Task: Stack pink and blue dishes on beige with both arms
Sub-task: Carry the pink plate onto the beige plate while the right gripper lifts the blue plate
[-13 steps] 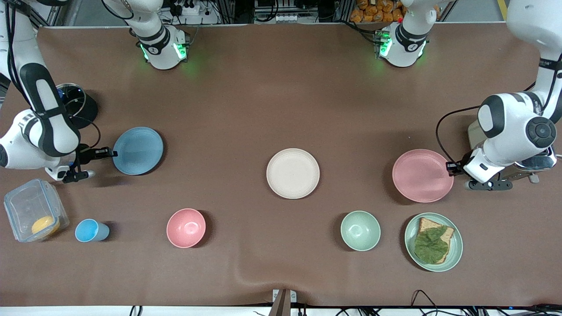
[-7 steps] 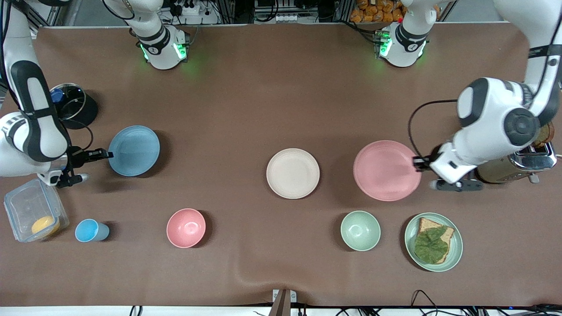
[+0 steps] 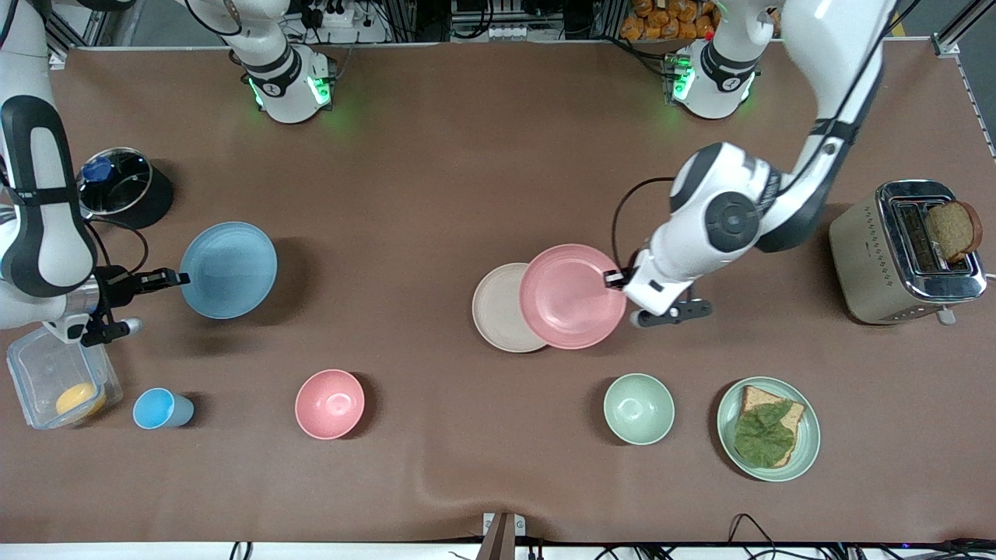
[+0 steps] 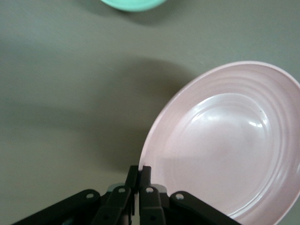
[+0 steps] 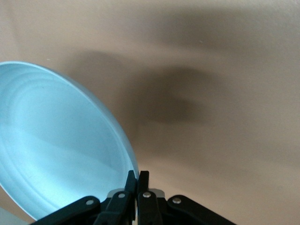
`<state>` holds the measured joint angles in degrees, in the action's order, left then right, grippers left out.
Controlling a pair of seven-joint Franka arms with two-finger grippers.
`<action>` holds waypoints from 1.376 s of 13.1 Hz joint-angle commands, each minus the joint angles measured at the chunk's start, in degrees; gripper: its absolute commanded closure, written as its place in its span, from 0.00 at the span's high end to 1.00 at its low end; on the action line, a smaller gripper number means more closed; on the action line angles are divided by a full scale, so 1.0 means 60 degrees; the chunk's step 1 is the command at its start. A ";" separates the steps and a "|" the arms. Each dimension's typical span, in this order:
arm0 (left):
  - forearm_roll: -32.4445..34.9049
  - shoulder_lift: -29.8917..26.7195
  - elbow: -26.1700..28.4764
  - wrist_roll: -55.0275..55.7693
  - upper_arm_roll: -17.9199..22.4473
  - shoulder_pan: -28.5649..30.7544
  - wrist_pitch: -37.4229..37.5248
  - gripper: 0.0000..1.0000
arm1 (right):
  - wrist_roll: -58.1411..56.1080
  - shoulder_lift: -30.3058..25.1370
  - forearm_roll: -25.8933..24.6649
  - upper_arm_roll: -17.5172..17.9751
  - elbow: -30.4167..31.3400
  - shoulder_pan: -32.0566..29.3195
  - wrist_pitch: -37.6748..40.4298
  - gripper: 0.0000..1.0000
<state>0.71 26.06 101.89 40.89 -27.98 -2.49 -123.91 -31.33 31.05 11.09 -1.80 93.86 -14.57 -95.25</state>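
Now the left gripper [image 3: 615, 278] is clenched on the rim of the pink plate [image 3: 572, 295] and holds it in the air, partly over the beige plate [image 3: 496, 308], so about half of the beige one is hidden. Meanwhile the right gripper [image 3: 177, 278] is clamped on the rim of the blue plate [image 3: 229, 270], lifted above the table [image 3: 436, 171] at the right arm's end. Each wrist view cuts off part of its plate.
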 commanded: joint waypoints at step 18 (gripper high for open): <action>0.1918 0.2205 -0.0414 0.3014 0.0167 -0.1357 -0.1877 0.98 | 0.3902 0.0024 0.0624 -0.0052 -0.1448 0.3130 0.1696 0.00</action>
<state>10.29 38.55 100.79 56.62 -27.43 -10.02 -135.05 -10.03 31.03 12.12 -1.58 85.94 2.58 -86.01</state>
